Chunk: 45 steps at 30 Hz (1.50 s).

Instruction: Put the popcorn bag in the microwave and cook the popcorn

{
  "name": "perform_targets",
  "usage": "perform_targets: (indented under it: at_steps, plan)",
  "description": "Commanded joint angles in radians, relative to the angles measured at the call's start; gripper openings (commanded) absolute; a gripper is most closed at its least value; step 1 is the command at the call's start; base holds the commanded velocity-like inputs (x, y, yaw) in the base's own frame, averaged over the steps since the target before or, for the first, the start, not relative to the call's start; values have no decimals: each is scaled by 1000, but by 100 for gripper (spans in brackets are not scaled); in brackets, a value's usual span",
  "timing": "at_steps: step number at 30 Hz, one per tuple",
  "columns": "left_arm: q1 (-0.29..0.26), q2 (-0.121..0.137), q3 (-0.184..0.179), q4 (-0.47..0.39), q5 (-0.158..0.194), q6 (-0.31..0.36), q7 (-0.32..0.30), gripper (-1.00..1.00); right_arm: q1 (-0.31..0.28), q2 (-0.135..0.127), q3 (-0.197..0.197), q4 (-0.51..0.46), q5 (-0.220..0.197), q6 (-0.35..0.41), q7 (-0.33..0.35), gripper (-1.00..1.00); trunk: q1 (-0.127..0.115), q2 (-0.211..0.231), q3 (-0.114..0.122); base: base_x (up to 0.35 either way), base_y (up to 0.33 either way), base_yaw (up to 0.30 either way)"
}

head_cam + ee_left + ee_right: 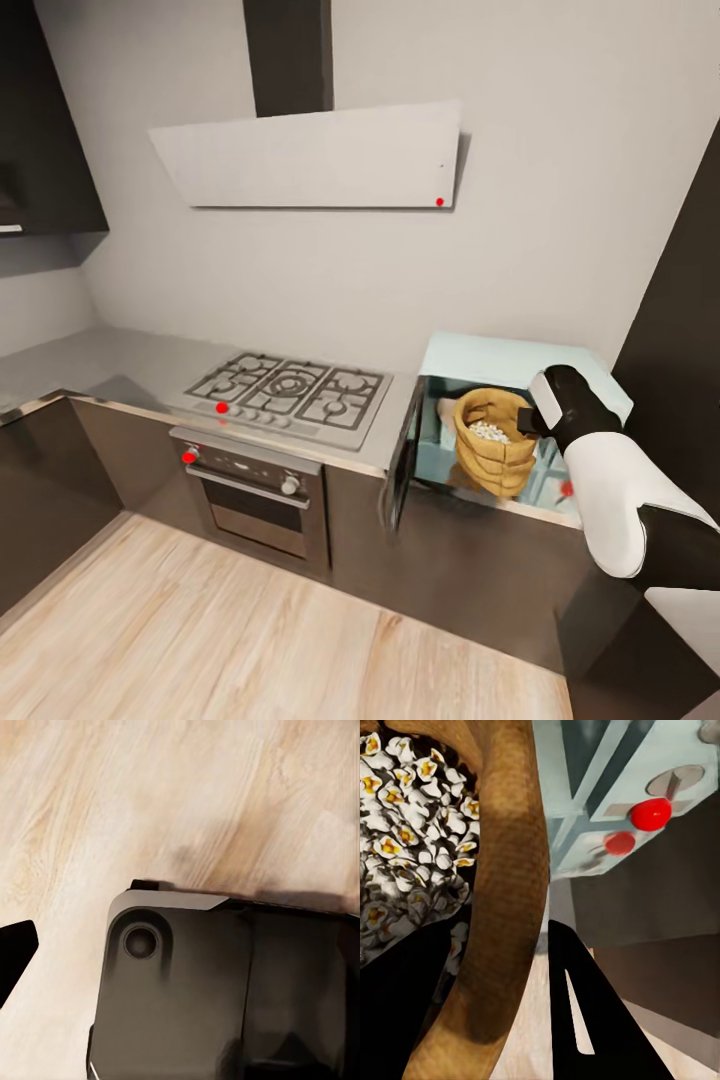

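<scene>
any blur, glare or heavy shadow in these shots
Head view: even soft light, no glare, wide-angle skew bending the walls. Right wrist view: popcorn sharp, one finger a black silhouette. Left wrist view: soft smudged shadow across the floor.

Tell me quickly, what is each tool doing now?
Left tool: holding nothing, above the floor.
Right tool: closed on the rim of the popcorn bag, at the open microwave.

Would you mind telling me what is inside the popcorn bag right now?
The popcorn bag, standing in the open microwave, holds a heap of white popped popcorn with yellow centres. The bag's thick rim and walls cover whatever lies deeper down.
</scene>
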Motion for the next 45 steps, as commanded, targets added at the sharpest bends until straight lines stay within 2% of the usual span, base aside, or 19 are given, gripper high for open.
perform_targets:
  at_steps: [1, 14, 22, 45]
  plan:
    - [-1, 0, 4, 0, 0, -3, 1, 100, -1, 0, -2, 0, -3, 3, -5, -100, 1, -2, -2, 212, -291, 0]
    - [-1, 0, 4, 0, 0, -3, 1, 100, 8, 3, -1, 9, -3, 2, -5, -100, 1, -2, -2, 41, -57, 0]
    - [-1, 0, 4, 0, 0, -3, 1, 100, 10, 3, 0, 60, -2, -52, -5, -100, 1, -2, -2, 0, 0, 0]
    - [-1, 0, 4, 0, 0, -3, 1, 100, 9, 1, 0, 62, -2, -54, -5, -100, 1, -2, -2, 15, 0, 0]
